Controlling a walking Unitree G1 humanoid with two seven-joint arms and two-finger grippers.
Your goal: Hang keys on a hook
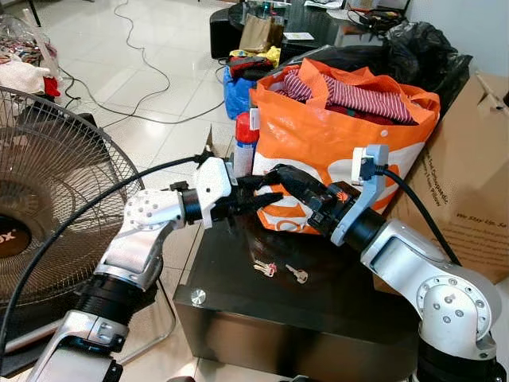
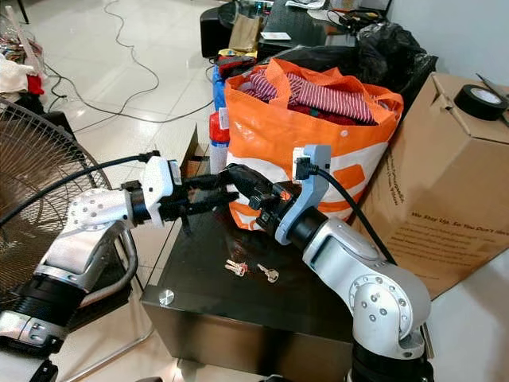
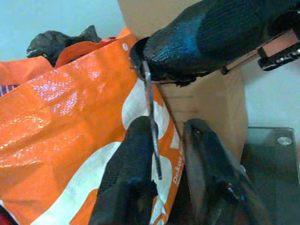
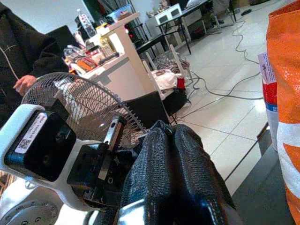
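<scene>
Two small keys, one (image 1: pixel 265 268) with a red tag and one (image 1: pixel 297 274) plain, lie on the top of a black glossy cabinet (image 1: pixel 318 318). Above them the two grippers meet tip to tip. My right gripper (image 1: pixel 274 170) is shut on a thin metal piece (image 3: pixel 151 103) that hangs down from its fingertips (image 3: pixel 154 47). My left gripper (image 1: pixel 269 187) is open, and the metal piece sits between its two fingers (image 3: pixel 133 140), close to one of them. In the right wrist view the right gripper's fingers (image 4: pixel 159 154) are pressed together in front of the left wrist housing (image 4: pixel 47 145).
A full orange bag (image 1: pixel 342 135) stands right behind the grippers, with a red-capped spray can (image 1: pixel 245 143) beside it. A cardboard box (image 1: pixel 469 183) is at the right and a floor fan (image 1: pixel 48 183) at the left. A person (image 4: pixel 18 47) sits beyond the fan.
</scene>
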